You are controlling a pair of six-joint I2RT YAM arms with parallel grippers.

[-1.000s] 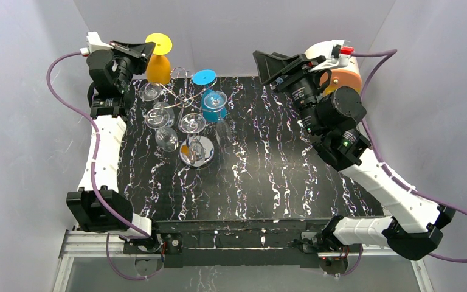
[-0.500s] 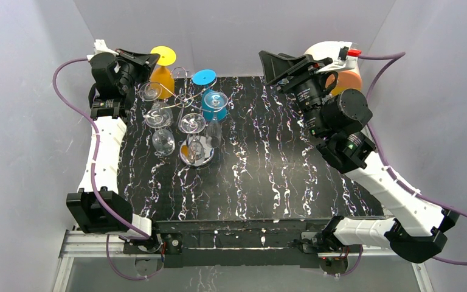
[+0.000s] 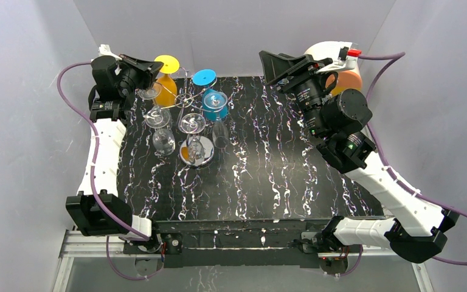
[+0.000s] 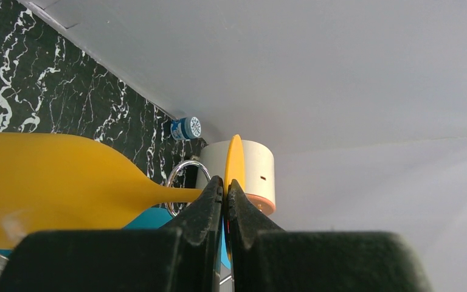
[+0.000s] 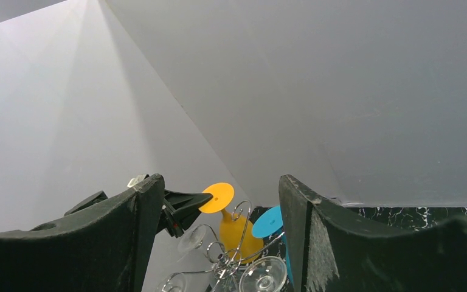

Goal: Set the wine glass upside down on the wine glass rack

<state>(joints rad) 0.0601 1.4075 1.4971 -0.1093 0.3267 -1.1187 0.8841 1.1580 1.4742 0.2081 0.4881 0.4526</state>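
A yellow wine glass (image 3: 167, 90) hangs upside down, foot disc on top. My left gripper (image 3: 153, 66) is shut on the edge of that disc and holds the glass above the table, right against the back left of the wine glass rack (image 3: 184, 97). In the left wrist view the jaws (image 4: 225, 185) pinch the disc edge-on, the yellow bowl (image 4: 55, 182) is to the left and the rack's loop (image 4: 182, 181) is behind. My right gripper (image 3: 272, 66) is open and empty, raised at the back right. Its view shows the yellow glass (image 5: 237, 234) beside the rack (image 5: 238, 252).
The rack's chrome base (image 3: 196, 152) stands on the black marbled table (image 3: 267, 164). Several clear glasses (image 3: 157, 117) and a blue glass (image 3: 210, 102) hang on it. An orange and white roll (image 3: 343, 76) stands at the back right. Grey walls close off the back and sides.
My left gripper has carried the yellow glass toward the front, closer to the rack. My right arm shifted slightly at first, then stayed still.
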